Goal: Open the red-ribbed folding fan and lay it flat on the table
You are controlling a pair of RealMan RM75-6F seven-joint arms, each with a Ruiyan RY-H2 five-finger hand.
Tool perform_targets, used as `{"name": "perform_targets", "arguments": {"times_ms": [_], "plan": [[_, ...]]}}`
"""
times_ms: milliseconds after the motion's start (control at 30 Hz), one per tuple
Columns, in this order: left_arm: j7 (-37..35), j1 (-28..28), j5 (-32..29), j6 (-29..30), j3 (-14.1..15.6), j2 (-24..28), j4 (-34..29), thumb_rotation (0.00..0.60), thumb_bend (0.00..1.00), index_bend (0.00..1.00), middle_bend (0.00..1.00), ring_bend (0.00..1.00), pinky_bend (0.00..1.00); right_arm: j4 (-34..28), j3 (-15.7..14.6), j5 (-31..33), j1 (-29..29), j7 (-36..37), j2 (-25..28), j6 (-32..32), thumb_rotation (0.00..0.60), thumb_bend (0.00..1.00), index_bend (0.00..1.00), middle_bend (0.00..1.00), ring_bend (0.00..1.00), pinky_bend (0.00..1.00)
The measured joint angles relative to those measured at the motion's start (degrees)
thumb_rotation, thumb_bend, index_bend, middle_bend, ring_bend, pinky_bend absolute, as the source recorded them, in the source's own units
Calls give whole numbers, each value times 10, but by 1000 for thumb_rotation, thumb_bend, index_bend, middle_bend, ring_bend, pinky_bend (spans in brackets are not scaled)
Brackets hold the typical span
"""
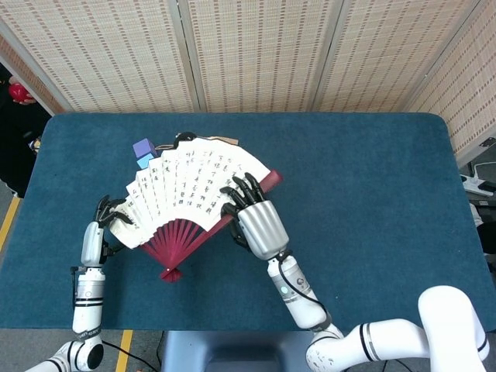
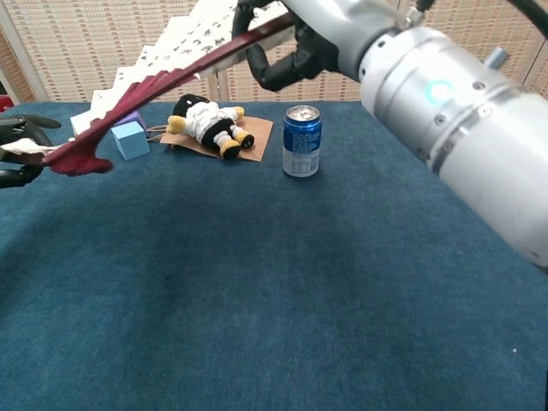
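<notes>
– Hands?
– My right hand (image 1: 256,221) has fingers (image 1: 246,188) gripping the fan's (image 1: 186,190) red end rib; left hand (image 1: 105,221) grips the other edge.
– Fan pos?
– Spread open, held w/ both above the desk (image 1: 364,194), in front of the can (image 2: 301,141) & doll (image 2: 205,122).

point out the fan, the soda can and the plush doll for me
fan (image 1: 186,182), head view, on its open paper leaf.
soda can (image 2: 300,143), chest view, on its blue side.
plush doll (image 2: 208,124), chest view, on its white body.
</notes>
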Motion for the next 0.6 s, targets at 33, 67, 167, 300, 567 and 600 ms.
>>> {"name": "perform_targets", "arguments": {"times_ms": [33,67,167,300,567,600], "plan": [[-2,-1,0,2,0,-4,9,600,699,771,216,44,111,8,-7,-10,-7,6,-2,4,600,639,582,211,71,42],[-3,-1,1,4,-1,-8,19,600,696,753,218,48,111,19,-16,-22,-16,15,-5,11,600,639,581,211,71,42],[-13,-2,1,9,-1,-22,53,600,677,691,218,50,111,47,-33,-47,-39,36,-19,28,600,639,566,211,71,42],[-36,-3,0,7,-1,-39,99,600,660,629,217,52,109,84,-44,-62,-65,68,-39,43,600,639,548,211,71,42],[-60,-8,-4,-13,3,-59,167,600,641,487,209,52,107,148,-62,-69,-112,138,-68,31,600,640,541,211,71,42],[-61,-9,-5,-17,4,-62,179,600,635,431,201,50,104,154,-64,-71,-116,143,-70,30,600,640,539,211,71,42]]}}
